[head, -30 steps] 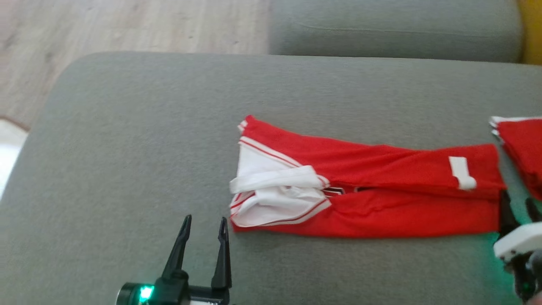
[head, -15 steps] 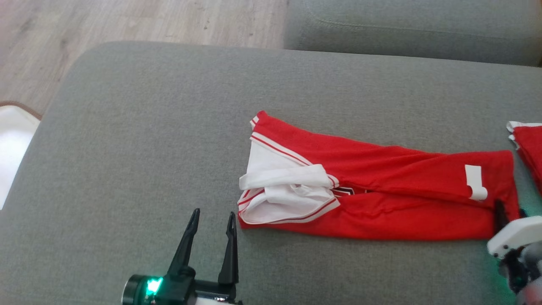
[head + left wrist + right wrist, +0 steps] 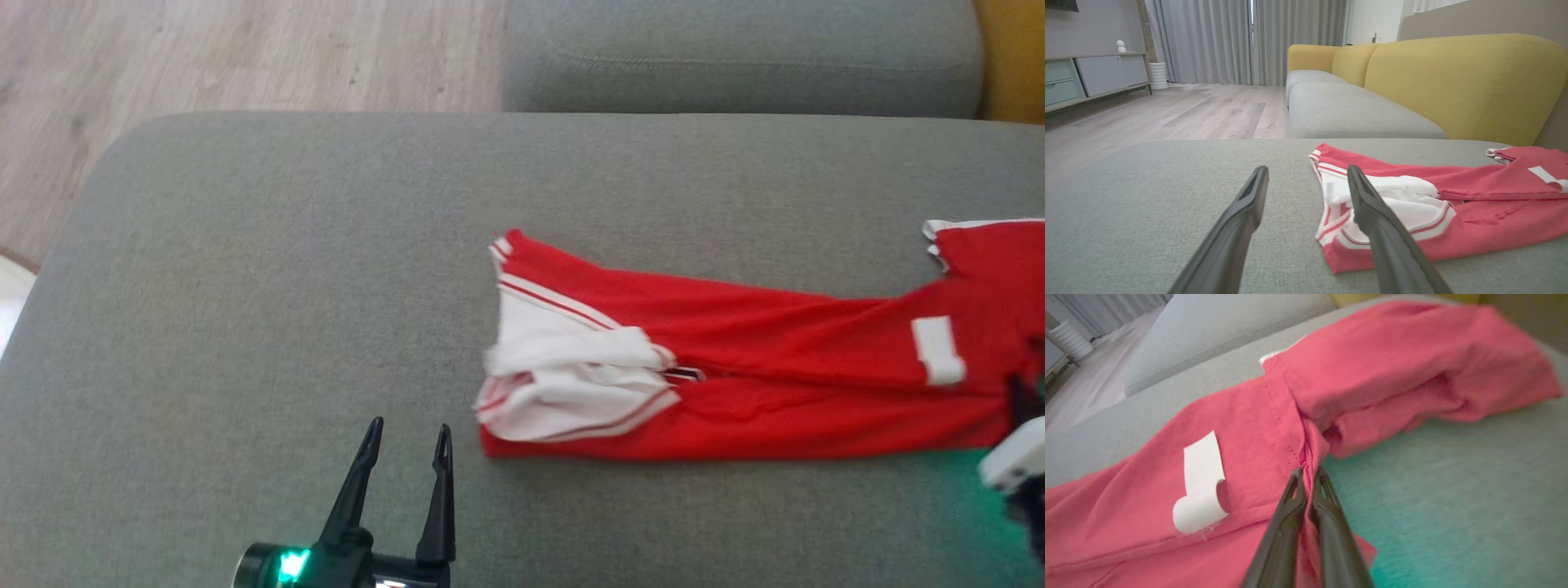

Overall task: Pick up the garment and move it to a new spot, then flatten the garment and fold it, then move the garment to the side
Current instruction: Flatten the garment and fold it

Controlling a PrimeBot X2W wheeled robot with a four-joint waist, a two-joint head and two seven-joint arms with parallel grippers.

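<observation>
Garment [image 3: 775, 408] partly beyond head view's edge

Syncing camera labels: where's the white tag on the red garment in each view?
Head view: white tag far right, mid-height, on the red garment.
Left wrist view: tag at the right edge, mid-height.
Right wrist view: tag left of centre, beside the right tool shut on the cloth.
Shared landmark: the far grey cushion behind the garment, in all three.
</observation>
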